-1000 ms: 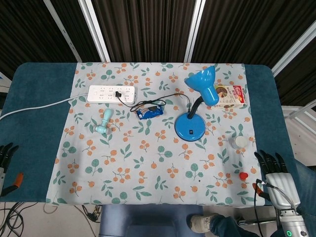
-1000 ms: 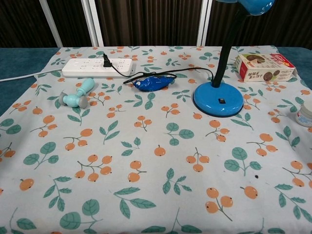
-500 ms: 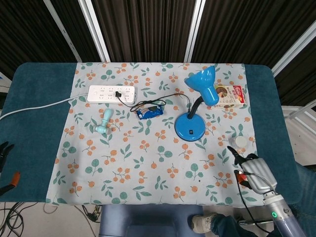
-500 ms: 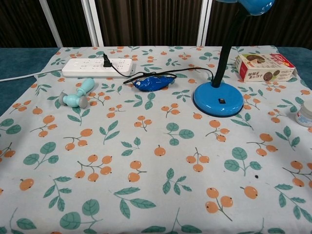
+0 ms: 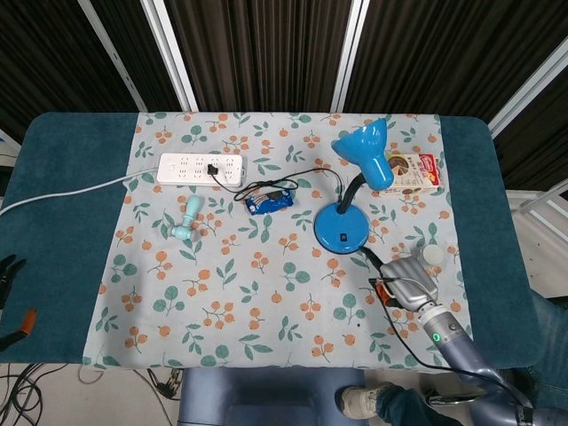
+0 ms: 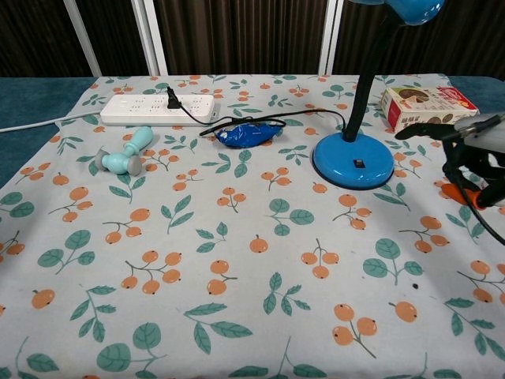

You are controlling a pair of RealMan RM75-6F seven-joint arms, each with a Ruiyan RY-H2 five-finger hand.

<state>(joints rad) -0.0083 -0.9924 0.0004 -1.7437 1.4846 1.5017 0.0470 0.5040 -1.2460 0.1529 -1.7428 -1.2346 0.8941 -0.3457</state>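
Note:
My right hand (image 5: 404, 282) hovers over the flowered cloth just in front and to the right of the blue desk lamp's base (image 5: 341, 229). Seen from the chest, the right hand (image 6: 465, 154) holds nothing, with dark fingers (image 6: 418, 129) stretched toward the lamp base (image 6: 353, 163) and others bent downward. A small white jar (image 5: 433, 256) stands close by its right side. Only the dark fingers and orange-tipped thumb of my left hand (image 5: 9, 269) show at the left edge of the head view, above the table's left end.
The lamp's cord runs to a white power strip (image 5: 201, 168) at the back left. A blue packet (image 5: 269, 201) lies beside the cord, a light blue handheld gadget (image 5: 186, 220) on the left, and a biscuit box (image 5: 413, 172) behind the lamp.
My right hand has travelled from the table's front right corner inward toward the lamp base and now appears in the chest view, hiding the jar there. The left hand has barely moved at the frame edge.

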